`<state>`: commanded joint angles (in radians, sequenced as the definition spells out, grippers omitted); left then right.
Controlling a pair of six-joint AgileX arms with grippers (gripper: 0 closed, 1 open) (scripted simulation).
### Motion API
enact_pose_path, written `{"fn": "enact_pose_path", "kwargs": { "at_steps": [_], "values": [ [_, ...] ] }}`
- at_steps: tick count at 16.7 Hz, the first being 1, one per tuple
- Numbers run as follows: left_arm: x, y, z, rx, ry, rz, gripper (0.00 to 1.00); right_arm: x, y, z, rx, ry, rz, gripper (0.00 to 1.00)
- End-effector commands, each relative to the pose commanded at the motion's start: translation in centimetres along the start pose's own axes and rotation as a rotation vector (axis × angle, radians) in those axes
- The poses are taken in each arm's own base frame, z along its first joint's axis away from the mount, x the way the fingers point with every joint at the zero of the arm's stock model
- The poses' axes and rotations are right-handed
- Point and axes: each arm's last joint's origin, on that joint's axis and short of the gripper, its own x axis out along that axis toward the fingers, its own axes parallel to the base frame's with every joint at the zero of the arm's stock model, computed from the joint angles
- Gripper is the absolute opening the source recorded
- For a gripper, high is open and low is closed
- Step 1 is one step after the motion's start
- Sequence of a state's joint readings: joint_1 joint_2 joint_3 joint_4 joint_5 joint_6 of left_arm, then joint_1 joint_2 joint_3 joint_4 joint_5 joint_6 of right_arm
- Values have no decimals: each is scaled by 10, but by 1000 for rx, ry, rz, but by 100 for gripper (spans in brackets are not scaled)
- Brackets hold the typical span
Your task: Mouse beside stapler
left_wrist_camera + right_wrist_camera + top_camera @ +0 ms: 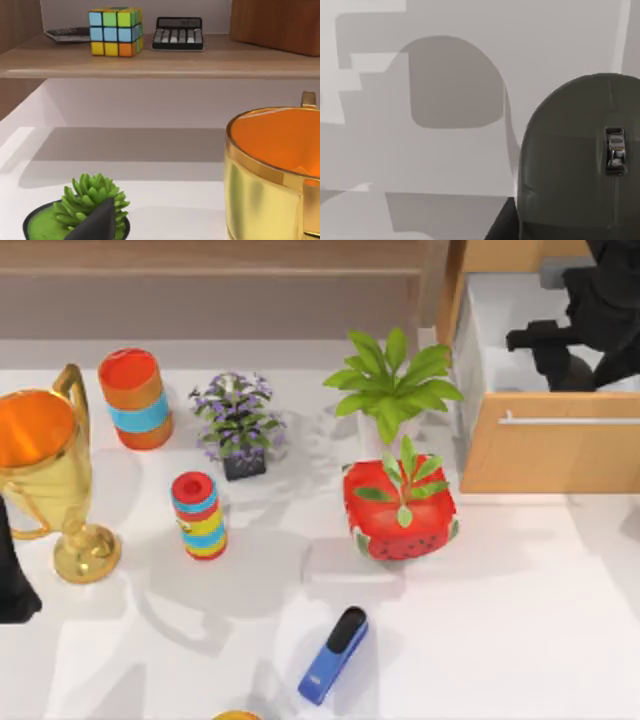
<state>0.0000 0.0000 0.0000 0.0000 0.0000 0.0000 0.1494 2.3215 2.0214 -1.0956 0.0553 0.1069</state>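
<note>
Mouse (580, 165): filling the near corner of the right wrist view, dark grey, scroll wheel showing, long axis running up the picture; lying on a pale grey surface.
Stapler (334, 655): lying on the white table (520, 620) near its front edge, a little left of centre; long axis running diagonally, black end pointing back and right, blue end pointing front and left.
Right arm: reaching over the open wooden drawer (540, 455) at the back right corner, its black body hanging above the drawer's white inside.
Right gripper (560, 350): sitting low inside the drawer; cannot tell whether the fingers are apart or together.
Left arm: parked at the table's left edge, beside the gold trophy (45, 480).
Left gripper (97, 225): 1 dark fingertip showing over a small green succulent (90, 200); finger spacing cannot be told.
Open room: bare table lying right of the stapler and in front of the drawer; left of it also bare up to the striped can (199, 515).
Crowding: red watermelon pot (400, 510) standing just behind the stapler, purple flower pot (238, 425) and orange can (135, 398) farther back.
</note>
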Motion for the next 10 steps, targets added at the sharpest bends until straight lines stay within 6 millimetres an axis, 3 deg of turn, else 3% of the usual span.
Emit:
{"fn": "enact_pose_path", "kwargs": {
  "at_steps": [5, 10],
  "values": [
    [0, 0, 0, 0, 0, 0, 100, -69, 13, -20, 67, -175, -39, 0],
    [0, 0, 0, 0, 0, 0, 100, -130, 36, -59, 153, -346, -32, 0]
  ]
}}
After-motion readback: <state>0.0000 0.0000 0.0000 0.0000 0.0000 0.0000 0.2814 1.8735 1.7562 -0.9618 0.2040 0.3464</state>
